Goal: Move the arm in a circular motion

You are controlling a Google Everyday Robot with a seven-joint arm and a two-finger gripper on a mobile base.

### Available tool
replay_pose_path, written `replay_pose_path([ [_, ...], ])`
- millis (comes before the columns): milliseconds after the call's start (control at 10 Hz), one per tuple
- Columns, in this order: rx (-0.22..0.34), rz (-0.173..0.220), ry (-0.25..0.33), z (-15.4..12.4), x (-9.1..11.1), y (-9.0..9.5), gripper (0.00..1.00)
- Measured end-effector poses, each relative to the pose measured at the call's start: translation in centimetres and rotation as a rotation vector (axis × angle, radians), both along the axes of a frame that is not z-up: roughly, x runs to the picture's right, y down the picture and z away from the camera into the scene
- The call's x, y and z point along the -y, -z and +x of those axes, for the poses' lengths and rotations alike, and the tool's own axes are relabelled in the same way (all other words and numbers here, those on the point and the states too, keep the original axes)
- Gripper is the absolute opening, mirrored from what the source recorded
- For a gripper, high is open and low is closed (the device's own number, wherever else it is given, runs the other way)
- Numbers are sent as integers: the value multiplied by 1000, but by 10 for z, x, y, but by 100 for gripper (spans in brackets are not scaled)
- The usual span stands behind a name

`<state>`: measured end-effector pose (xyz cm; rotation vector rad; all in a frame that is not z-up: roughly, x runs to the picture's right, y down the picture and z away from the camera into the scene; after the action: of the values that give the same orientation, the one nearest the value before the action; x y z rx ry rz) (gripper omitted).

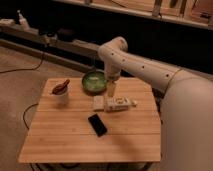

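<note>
The arm (150,72), a thick white limb of rounded tube segments marked with small dark dots, reaches in from the right edge of the view, where its bulky lower part fills the corner, rises to a bent joint above the far side of the wooden table (75,145), and then turns downward. Its narrow pale end, the gripper (111,90), hangs over the far middle of the tabletop, just beside the right rim of the green bowl (92,81) and above the gap between that bowl and the things lying nearer the camera. Directly below and a little toward the camera lie a small pale block (98,103) and, touching or nearly touching it on the right, a white bottle lying on its side (120,104). A black phone (97,124) lies flat and slightly skewed near the table's centre, apart from the rest. On the far left of the table stands a white cup (61,93) with a dark reddish utensil resting in it. Behind the table runs a long low ledge (30,32) against a dark wall, and a black cable (25,114) trails across the carpet to the left.
</note>
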<state>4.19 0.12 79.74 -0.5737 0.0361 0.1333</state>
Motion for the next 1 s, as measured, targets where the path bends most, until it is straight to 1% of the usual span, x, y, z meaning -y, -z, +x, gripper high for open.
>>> replay_pose_path([
  [100,37,2,28,-9,-10,10,80],
  [200,97,4,64,-16,-27,28,80],
  [300,135,7,87,-14,-40,43,80],
  [400,157,3,97,-5,-53,56,80],
  [500,166,-9,95,11,-69,69,80],
  [600,165,-25,77,26,-82,77,80],
  [700,151,-54,34,52,-102,86,80],
  [800,126,-75,-12,79,-116,91,80],
  [900,105,-84,-43,97,-122,92,80],
  [1000,66,-89,-83,126,-126,90,80],
])
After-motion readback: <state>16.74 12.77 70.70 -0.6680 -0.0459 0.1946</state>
